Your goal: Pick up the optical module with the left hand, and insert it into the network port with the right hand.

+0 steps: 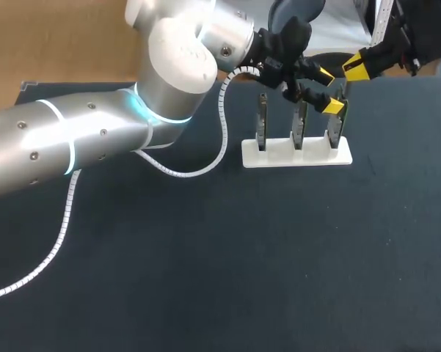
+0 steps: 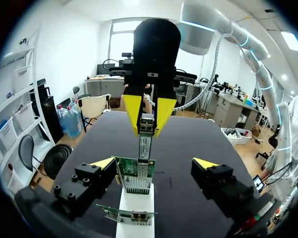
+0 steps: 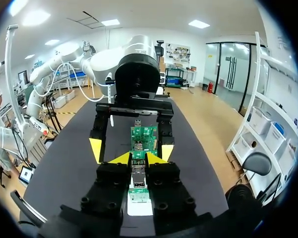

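Left gripper [image 1: 329, 91] is spread wide, with one finger on either side of the right-end network card [image 2: 134, 176] on the white stand [image 1: 279, 155], near the table's [image 1: 205, 279] far edge. The optical module [image 2: 145, 141] is a slim grey metal bar. Its long axis lies in line with the card and its nose is at the card's port. Right gripper [image 3: 137, 158] pinches its rear end.

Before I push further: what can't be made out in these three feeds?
- Left wrist view: where the optical module meets the network card, the port is too small to show whether the module is seated.
- Right wrist view: the right gripper covers that joint.
- Head view: the left gripper blocks the module, and the top edge cuts off the right arm.
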Controlling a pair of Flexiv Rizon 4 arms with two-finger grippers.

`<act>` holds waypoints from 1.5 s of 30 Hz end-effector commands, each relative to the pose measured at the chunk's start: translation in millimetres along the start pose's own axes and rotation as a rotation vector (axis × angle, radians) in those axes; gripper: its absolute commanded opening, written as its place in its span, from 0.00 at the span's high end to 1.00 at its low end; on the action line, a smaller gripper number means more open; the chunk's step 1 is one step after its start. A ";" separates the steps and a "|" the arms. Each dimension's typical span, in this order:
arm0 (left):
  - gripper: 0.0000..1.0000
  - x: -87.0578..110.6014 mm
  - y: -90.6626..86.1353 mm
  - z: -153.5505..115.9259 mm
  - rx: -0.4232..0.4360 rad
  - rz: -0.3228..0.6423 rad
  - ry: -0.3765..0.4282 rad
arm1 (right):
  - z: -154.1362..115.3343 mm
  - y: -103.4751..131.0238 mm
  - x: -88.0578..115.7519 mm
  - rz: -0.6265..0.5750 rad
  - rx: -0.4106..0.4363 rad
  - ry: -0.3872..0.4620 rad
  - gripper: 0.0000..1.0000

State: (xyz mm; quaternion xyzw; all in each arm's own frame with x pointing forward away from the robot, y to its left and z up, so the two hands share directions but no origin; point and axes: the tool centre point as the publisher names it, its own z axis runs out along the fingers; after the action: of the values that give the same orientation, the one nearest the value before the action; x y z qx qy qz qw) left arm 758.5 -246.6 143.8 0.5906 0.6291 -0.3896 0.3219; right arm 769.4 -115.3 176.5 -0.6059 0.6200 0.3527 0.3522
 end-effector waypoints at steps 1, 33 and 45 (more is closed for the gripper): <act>0.00 -0.9 1.3 0.3 0.002 -0.001 0.004 | 2.0 -2.3 1.3 -0.002 -0.007 0.004 1.00; 0.00 -0.9 1.3 0.3 0.002 -0.001 0.004 | 4.4 -1.5 1.7 0.000 -0.003 0.008 1.00; 0.00 -0.9 1.3 0.3 0.002 -0.001 0.004 | 5.4 -1.6 5.9 0.005 -0.003 0.019 1.00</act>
State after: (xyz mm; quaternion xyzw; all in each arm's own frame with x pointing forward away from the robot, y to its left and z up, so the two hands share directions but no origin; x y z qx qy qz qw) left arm 758.6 -246.6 143.8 0.5906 0.6291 -0.3896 0.3219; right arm 771.2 -114.2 170.1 -0.6089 0.6235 0.3492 0.3442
